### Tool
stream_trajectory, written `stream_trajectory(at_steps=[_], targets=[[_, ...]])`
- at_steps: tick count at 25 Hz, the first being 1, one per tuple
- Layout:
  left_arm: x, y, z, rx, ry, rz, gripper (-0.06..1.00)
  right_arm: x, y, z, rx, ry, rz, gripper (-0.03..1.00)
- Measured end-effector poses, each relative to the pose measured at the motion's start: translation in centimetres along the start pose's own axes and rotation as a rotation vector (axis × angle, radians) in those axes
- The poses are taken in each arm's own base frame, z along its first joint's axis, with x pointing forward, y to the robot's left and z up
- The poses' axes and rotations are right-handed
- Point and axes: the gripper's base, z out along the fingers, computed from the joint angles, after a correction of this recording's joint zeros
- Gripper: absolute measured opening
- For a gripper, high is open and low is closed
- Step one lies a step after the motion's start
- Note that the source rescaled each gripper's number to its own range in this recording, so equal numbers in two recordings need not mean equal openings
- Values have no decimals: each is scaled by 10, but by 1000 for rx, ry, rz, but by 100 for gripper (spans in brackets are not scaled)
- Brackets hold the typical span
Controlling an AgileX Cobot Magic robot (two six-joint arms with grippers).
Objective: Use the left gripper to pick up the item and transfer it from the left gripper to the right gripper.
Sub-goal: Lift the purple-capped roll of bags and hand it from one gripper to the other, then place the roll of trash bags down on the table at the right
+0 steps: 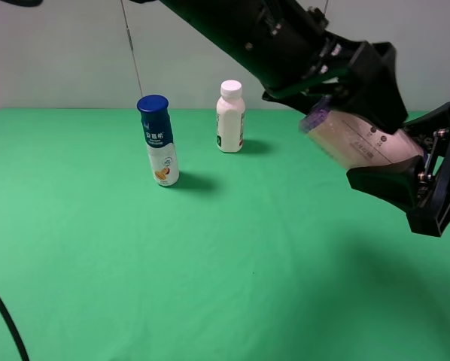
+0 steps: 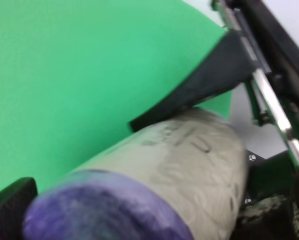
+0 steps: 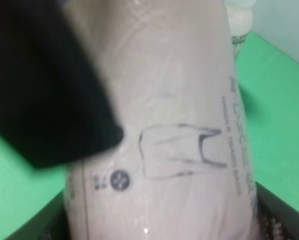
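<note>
**Ana:** Green cloth (image 1: 97, 263) covers the whole table. What stands on it at the left?

**Ben:** A white plastic bottle with a dark blue cap (image 1: 158, 140), upright. To its right and farther back, well apart from it, stands a white plastic bottle with a white cap (image 1: 230, 116), also upright.

**Ana:** And the cream printed roll with crinkly purple ends (image 1: 360, 143)?

**Ben:** It is off the cloth, in the air at the right of the high view. It lies on a slant, with one purple end nearer the bottles.

**Ana:** What holds it?

**Ben:** The bulky black left gripper (image 1: 345, 113), which reaches across from the top middle. It is clamped on the roll near that purple end. Its wrist view shows the purple end close up, with the cream wrapper (image 2: 189, 165) running away behind it.

**Ana:** And on the far right?

**Ben:** The black wedge-fingered right gripper (image 1: 394, 154) comes in from the right edge. Its jaws are closed, one above and one below the roll's other end. The lower wedge touches the wrapper, and in the left wrist view a wedge finger (image 2: 199, 90) lies against the roll. I cannot tell whether the pair is actually squeezing. In the right wrist view the blurred wrapper fills nearly everything.
</note>
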Motion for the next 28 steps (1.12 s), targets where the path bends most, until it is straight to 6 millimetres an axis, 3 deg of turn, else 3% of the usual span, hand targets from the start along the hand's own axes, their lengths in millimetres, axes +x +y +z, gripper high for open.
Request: stream_trajectory(at_steps=[10, 16, 23, 28], targets=[[3, 35, -61, -131, 52, -64, 100, 0, 0, 0, 0, 1, 0, 1], [9, 46, -92, -238, 106, -78, 100, 0, 0, 0, 0, 1, -1, 1], [21, 49, -137, -347, 180, -138, 100, 0, 0, 0, 0, 1, -1, 1], [31, 36, -171, -446, 186, -137, 100, 0, 0, 0, 0, 1, -1, 1]])
